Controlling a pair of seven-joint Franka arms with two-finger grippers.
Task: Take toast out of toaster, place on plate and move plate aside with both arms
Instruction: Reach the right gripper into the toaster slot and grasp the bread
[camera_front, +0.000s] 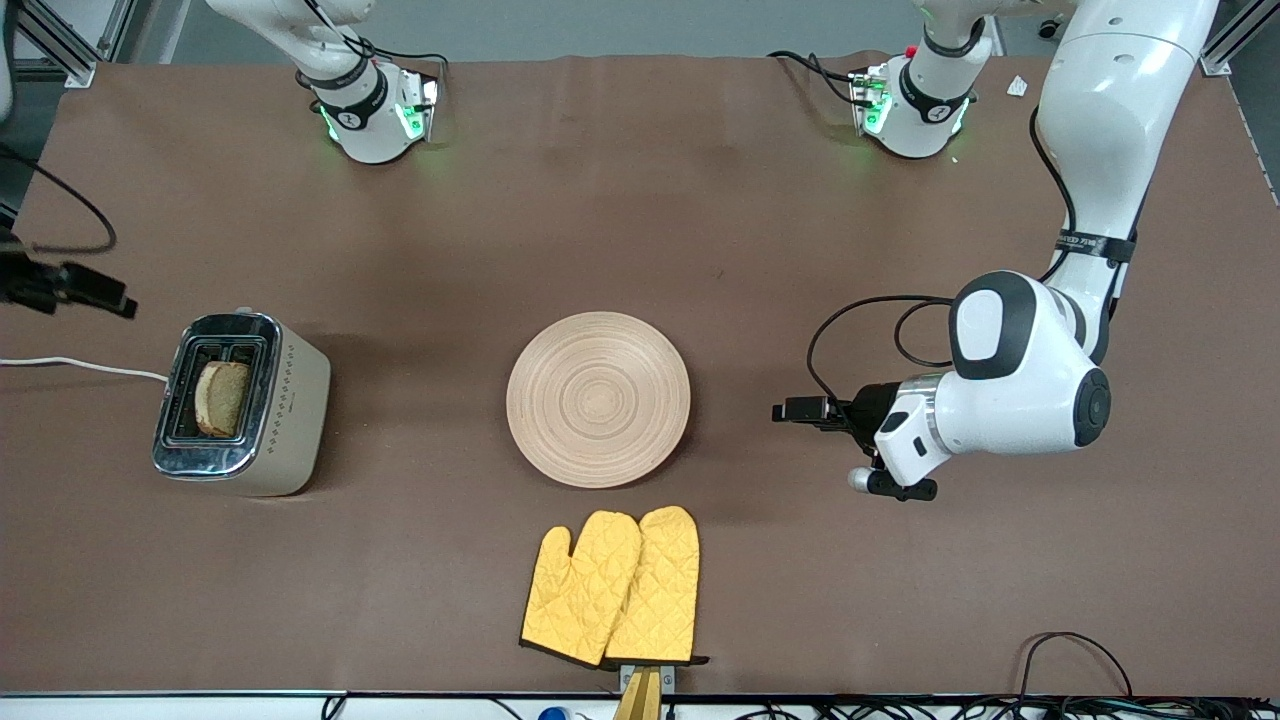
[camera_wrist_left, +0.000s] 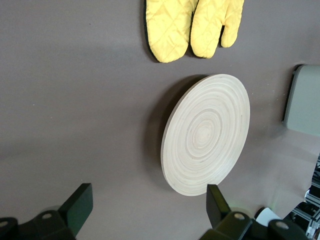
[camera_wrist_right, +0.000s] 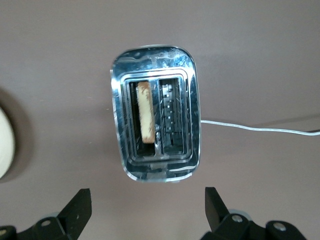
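One slice: the toast (camera_front: 222, 398) stands in the toaster (camera_front: 290, 410), toward the right arm's end.
Plate: the plate (camera_front: 598, 399) lies bare, mid-table.
Right gripper (camera_wrist_right: 145, 210): over the toaster, jaws apart, empty.
Left gripper (camera_wrist_left: 150, 212): waits beside the plate, jaws apart.
Risk: an off-centre pinch could crumble the toast or tip the toaster.

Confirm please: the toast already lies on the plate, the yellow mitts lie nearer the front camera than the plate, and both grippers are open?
Not quite. The toast is in a slot of the toaster, as the right wrist view shows; the plate is bare. The rest holds.
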